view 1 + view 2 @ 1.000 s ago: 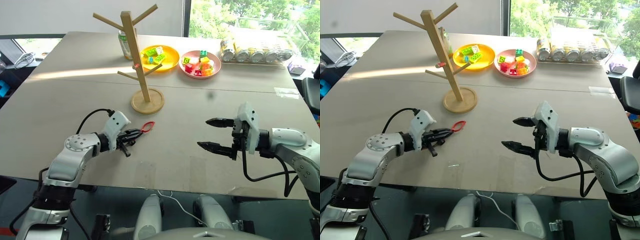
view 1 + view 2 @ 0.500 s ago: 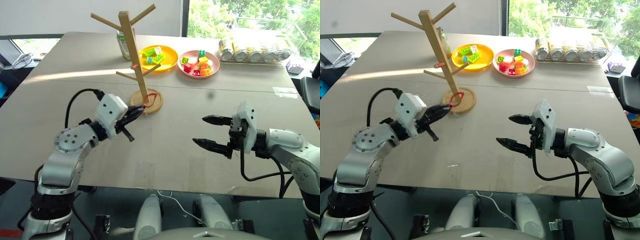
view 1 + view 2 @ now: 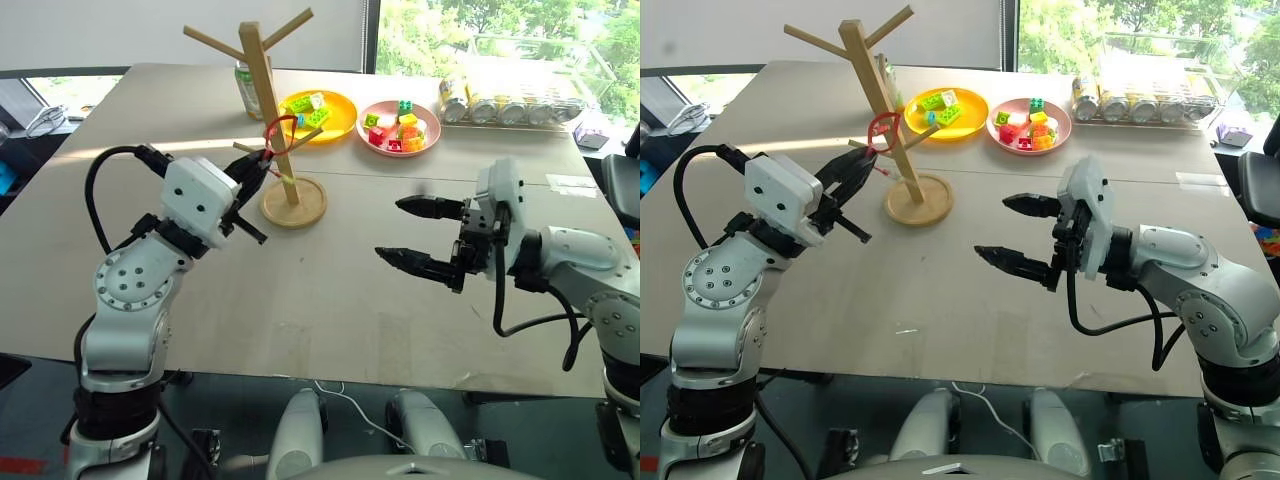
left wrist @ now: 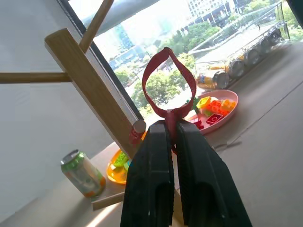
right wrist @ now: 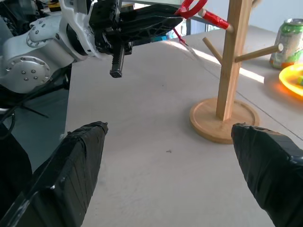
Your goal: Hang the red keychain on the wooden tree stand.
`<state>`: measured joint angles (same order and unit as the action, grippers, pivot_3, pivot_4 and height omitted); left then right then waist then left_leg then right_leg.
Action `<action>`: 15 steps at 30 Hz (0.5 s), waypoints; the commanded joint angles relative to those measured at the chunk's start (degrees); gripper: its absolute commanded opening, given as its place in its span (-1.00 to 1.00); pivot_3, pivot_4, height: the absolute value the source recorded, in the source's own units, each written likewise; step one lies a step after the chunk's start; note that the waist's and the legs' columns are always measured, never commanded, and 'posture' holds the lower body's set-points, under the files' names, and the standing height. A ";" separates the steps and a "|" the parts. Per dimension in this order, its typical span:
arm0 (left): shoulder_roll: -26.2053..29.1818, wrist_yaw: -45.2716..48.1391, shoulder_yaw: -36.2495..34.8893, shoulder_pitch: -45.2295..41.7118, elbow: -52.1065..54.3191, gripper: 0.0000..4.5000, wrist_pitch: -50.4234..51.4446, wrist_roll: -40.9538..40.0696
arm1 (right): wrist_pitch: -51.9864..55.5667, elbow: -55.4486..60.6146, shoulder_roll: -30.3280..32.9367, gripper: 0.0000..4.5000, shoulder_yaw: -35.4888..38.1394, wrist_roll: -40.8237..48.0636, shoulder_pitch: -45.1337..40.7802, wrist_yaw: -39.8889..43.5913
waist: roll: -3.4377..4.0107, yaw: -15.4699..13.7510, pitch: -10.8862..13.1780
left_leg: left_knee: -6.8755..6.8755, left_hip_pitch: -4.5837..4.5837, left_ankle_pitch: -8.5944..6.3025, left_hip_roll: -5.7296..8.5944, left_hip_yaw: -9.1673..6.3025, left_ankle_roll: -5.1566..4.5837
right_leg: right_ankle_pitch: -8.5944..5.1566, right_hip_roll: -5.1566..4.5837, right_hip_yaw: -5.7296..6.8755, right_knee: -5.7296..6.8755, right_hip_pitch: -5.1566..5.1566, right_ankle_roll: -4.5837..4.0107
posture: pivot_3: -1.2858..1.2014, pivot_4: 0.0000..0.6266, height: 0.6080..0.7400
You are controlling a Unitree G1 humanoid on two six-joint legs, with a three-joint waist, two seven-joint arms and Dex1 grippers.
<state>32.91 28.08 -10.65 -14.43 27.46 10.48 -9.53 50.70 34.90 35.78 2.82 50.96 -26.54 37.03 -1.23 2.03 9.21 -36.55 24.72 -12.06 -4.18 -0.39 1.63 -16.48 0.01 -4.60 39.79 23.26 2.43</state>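
Now my left gripper [image 3: 262, 166] pinches the red keychain [image 3: 280, 129] tight, holding its loop up in the air right beside the post of the wooden tree stand [image 3: 276, 125]. My right gripper [image 3: 415, 232] waits over the table [image 3: 330, 290] with its fingers wide apart, holding nothing.
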 commanded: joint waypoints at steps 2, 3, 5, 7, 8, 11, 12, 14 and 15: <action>-0.70 -2.50 -0.91 -1.71 -1.13 -0.98 -1.16 1.40 | 0.09 1.17 0.68 1.00 1.44 1.62 -1.54 -0.62 | 0.00 0.01 0.00 | 0.00 0.00 0.00 0.00 0.00 0.00 | 0.00 0.00 0.00 0.01 0.00 0.00 | 0.03 -0.52 1.00; -0.97 -2.82 -0.87 -1.92 -1.29 -0.98 -1.03 1.46 | 0.12 1.11 0.72 1.00 1.42 1.63 -1.60 -0.64 | 0.00 0.01 0.00 | 0.00 0.00 0.00 0.00 0.00 0.00 | 0.00 0.00 0.00 0.01 0.00 0.00 | 0.03 -0.52 1.00; -1.14 -3.08 -0.66 -2.18 -1.56 -0.98 -1.29 1.74 | 0.08 1.04 0.85 1.00 1.37 1.69 -1.63 -0.73 | 0.00 -0.01 0.00 | 0.00 0.01 0.00 0.00 0.00 0.00 | 0.00 0.00 0.00 0.00 0.00 0.00 | 0.03 -0.52 1.00; -1.27 -3.23 -0.55 -2.26 -1.73 -0.98 -1.25 1.84 | -0.01 0.94 0.97 1.00 1.31 1.67 -1.66 -0.80 | 0.00 -0.01 0.00 | 0.00 0.01 0.00 0.00 0.00 0.00 | 0.00 0.00 0.00 0.00 0.00 0.00 | 0.03 -0.52 1.00; -1.34 -3.25 -0.49 -2.27 -1.84 -0.98 -1.17 1.84 | -0.06 0.86 1.00 1.00 1.29 1.67 -1.69 -0.84 | 0.00 -0.01 0.00 | 0.00 0.01 0.00 0.00 0.00 0.00 | 0.00 0.00 0.00 0.00 0.00 0.00 | 0.03 -0.52 1.00; -1.50 -3.55 -0.48 -2.41 -2.70 -0.98 -0.25 1.75 | -0.11 0.79 0.97 1.00 1.21 1.74 -1.89 -1.17 | 0.00 0.00 0.00 | 0.00 0.00 0.00 0.00 0.00 0.00 | 0.00 0.00 0.00 0.00 0.00 0.00 | 0.03 -0.52 1.00; -1.51 -3.68 -0.41 -2.44 -2.95 -0.98 0.09 1.81 | -0.11 0.78 0.97 1.00 1.21 1.79 -1.93 -1.26 | 0.00 0.00 0.00 | 0.00 0.00 0.00 0.00 0.00 0.00 | 0.00 0.00 0.00 0.00 0.00 0.00 | 0.03 -0.52 1.00; -1.84 -4.09 -0.27 -2.51 -3.12 -0.98 1.45 1.62 | -0.16 0.80 1.01 1.00 1.23 1.77 -1.93 -1.38 | 0.00 0.01 0.00 | 0.00 0.01 0.00 0.00 0.00 0.00 | 0.00 0.00 0.00 0.00 0.00 0.00 | 0.03 -0.52 1.00; -1.80 -4.12 0.01 -2.50 -3.24 -0.98 1.71 1.90 | -0.16 0.84 1.01 1.00 1.25 1.78 -1.89 -1.48 | 0.00 0.01 0.00 | 0.00 0.01 0.00 0.00 0.00 0.00 | 0.00 0.00 0.00 0.00 0.00 0.00 | 0.03 -0.52 1.00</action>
<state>31.00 24.69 -10.66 -15.81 23.35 11.82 -8.03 51.12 34.80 36.32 2.82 51.96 -27.41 35.78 -1.23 2.04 9.21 -36.55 24.73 -12.06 -4.18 -0.40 1.63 -16.48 0.01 -4.60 39.79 23.26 2.44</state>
